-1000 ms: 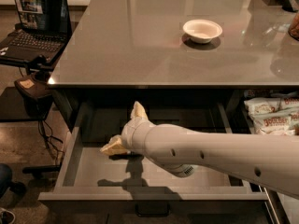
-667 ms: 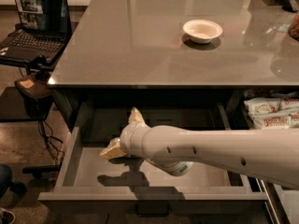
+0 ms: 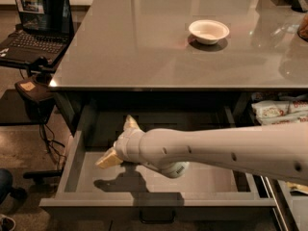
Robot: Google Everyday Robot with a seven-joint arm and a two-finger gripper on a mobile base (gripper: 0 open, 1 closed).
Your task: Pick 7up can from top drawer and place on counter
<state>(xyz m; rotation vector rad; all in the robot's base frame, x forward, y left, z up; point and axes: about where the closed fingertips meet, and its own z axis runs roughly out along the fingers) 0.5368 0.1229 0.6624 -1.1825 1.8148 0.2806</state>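
Gripper [image 3: 119, 142] hangs inside the pulled-open top drawer [image 3: 72, 168], spread wide and empty. The 7up can [image 3: 176, 170] sits behind its fingertips, half hidden under the forearm, so it likely overshot.

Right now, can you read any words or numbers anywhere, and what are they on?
Nothing here reads clearly.
Laptop screen: bright picture, too blurred to read.
Snack packets right of the top drawer: red print, too blurred.
7up can: not in view, no label legible.
Gripper, jaws spread, inside the drawer: no markings.
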